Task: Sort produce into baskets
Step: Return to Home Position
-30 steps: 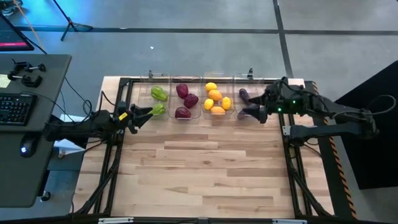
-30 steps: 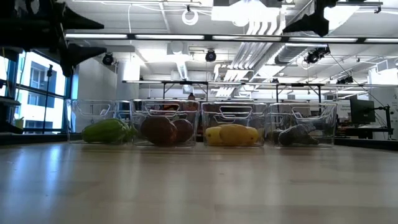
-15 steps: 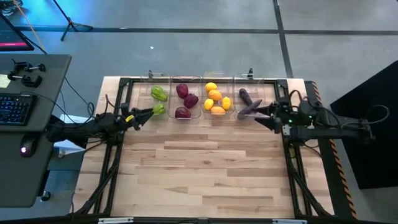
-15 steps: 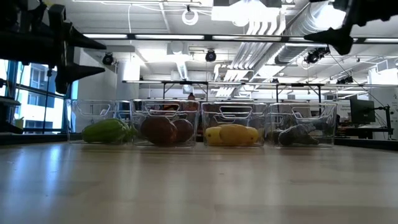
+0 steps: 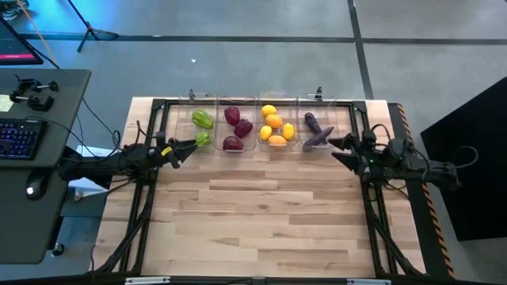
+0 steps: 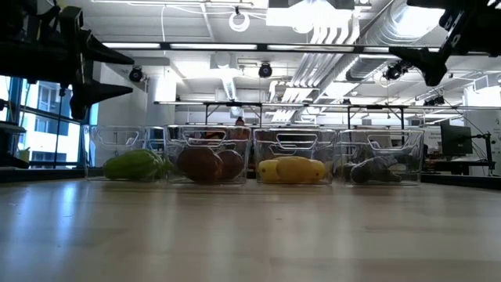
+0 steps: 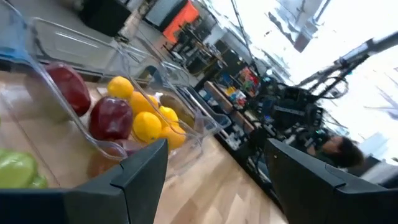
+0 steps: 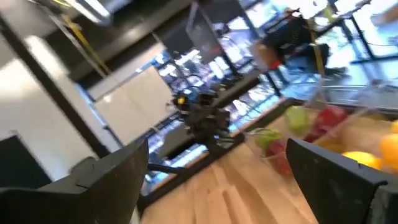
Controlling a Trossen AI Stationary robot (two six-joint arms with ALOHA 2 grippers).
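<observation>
Four clear bins stand in a row at the table's far edge. From left to right they hold green peppers (image 5: 203, 119), dark red pieces (image 5: 236, 127), yellow and orange citrus pieces (image 5: 275, 127) and purple eggplants (image 5: 316, 131). The low view shows the same row, with the peppers (image 6: 135, 165) leftmost and the eggplants (image 6: 374, 170) rightmost. My left gripper (image 5: 188, 146) is open and empty, raised off the table near the pepper bin. My right gripper (image 5: 339, 149) is open and empty, raised off the table just right of the eggplant bin.
A black metal frame (image 5: 155, 107) runs around the table. A wide bare wooden area (image 5: 261, 214) lies in front of the bins. A desk with a keyboard (image 5: 20, 138) stands left of the table.
My right gripper has drawn back from over the eggplant bin toward the table's right edge, and its arm has folded back. My left gripper has come down slightly. The produce has stayed in the bins.
</observation>
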